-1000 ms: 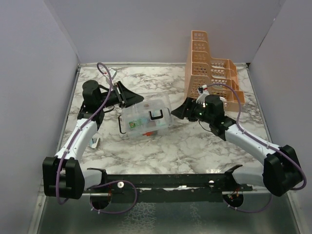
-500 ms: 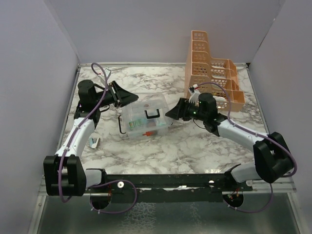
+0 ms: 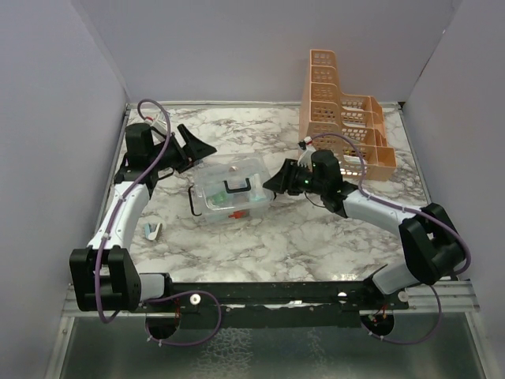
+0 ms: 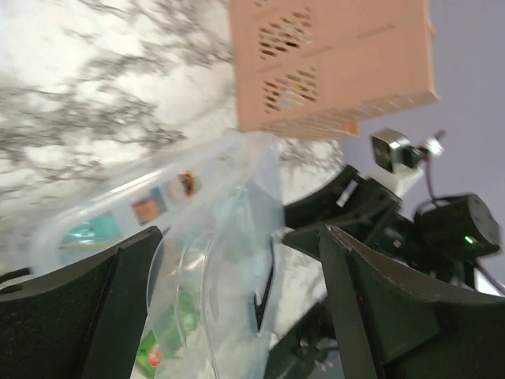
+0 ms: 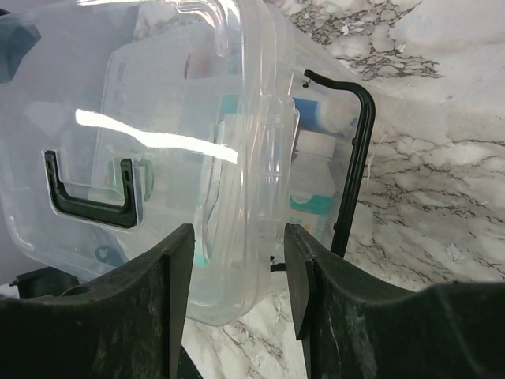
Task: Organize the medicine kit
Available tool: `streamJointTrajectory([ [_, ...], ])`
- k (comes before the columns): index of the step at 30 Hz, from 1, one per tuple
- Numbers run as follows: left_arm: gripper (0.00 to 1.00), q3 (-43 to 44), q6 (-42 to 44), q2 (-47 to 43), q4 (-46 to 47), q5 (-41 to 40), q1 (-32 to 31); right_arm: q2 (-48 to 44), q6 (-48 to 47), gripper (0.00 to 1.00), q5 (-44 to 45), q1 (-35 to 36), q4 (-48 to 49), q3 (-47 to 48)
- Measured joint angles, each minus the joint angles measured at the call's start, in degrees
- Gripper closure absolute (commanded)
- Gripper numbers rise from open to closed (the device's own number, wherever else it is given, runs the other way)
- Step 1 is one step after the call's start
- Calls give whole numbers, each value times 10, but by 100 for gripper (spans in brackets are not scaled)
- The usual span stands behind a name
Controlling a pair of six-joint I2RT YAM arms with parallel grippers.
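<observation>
Medicine box (image 3: 237, 186), clear, black-handled, packets (image 5: 312, 201) inside; left claw (image 4: 241, 234) and right claw (image 5: 237, 233) agape, empty.

A white marble-patterned table (image 3: 316, 237) with grey veins lies beneath the left gripper (image 3: 197, 150) and the right gripper (image 3: 272, 183). A plain lavender-grey back wall (image 3: 237, 47) rises beyond them, and matching side walls (image 3: 55, 158) flank them under even, soft light.

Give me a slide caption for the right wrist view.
Right hand straddles the end seam of the clear medicine box, black side clasp swung out over marble table.
</observation>
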Motion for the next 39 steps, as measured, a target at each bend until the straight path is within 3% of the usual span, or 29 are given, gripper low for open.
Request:
streamJointTrajectory([
  [3,2,18,48,2,-54,-84,0,5,1,53,14,3,-4,7],
  [8,1,22,116,-9,-112,-231,1,9,5,53,42,10,-22,15],
  [13,1,-9,151,-56,-138,-275,1,9,5,53,61,14,-38,24],
  [19,14,-75,158,-110,-145,-263,1,8,11,52,71,18,-57,31],
  [24,36,-115,158,-125,-160,-259,1,7,11,40,76,21,-74,37],
  [30,54,-132,154,-108,-157,-250,1,0,10,38,82,22,-95,40],
  [39,57,-120,154,-72,-125,-211,1,-7,13,49,82,25,-113,43],
])
